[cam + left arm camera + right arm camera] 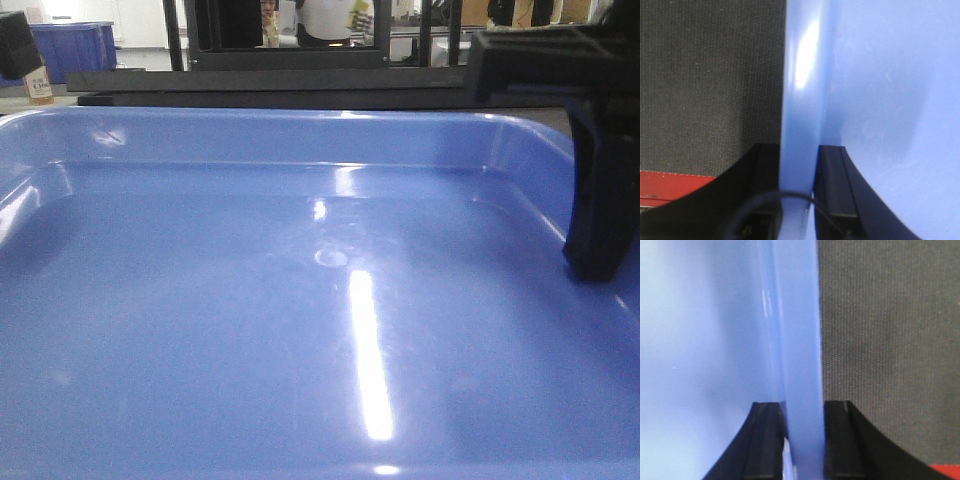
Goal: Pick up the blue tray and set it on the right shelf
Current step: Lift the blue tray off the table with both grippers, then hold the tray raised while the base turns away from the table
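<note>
Blue tray point(200, 330), near edge beyond frame

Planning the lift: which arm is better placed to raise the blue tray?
Neither alone. The left end effector and right end effector each clamp a side rim of the blue tray. Probably lift with both together.

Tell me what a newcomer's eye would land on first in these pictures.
The glossy blue tray fills nearly the whole front view, with a bright streak of glare running down its bottom. In the wrist views, the left gripper and the right gripper each clamp the tray's rim from both sides, over a dark woven surface.
</note>
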Available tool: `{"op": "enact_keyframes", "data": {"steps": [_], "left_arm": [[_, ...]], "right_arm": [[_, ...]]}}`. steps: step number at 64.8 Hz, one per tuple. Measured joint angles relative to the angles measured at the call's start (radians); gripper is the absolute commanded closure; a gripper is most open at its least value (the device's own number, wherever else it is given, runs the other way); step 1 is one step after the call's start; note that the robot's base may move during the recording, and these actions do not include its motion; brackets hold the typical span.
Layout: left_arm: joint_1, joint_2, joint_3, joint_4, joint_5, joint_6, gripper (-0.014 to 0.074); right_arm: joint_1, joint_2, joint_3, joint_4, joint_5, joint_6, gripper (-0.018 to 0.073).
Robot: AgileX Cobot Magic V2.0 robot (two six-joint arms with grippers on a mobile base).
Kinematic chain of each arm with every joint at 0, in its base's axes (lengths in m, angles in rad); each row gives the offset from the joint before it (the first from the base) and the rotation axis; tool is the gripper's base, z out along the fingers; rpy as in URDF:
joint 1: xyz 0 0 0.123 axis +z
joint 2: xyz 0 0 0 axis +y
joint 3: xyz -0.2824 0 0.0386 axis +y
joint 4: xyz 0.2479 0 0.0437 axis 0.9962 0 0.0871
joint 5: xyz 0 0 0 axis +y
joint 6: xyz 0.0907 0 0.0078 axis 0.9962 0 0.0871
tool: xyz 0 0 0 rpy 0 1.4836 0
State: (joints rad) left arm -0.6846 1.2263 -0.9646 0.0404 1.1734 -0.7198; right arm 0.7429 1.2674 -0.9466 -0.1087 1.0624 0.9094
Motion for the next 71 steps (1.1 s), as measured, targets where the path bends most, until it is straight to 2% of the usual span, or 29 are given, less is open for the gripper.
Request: {"op": "enact_keyframes", "data": {"steps": [71], "left_arm": [[-0.001,0.000,0.000,0.008,0.000,0.038,0.0579]], "right_arm": [[0.002,0.000,0.009,0.003,-0.011,0.012,0.0347]]}}
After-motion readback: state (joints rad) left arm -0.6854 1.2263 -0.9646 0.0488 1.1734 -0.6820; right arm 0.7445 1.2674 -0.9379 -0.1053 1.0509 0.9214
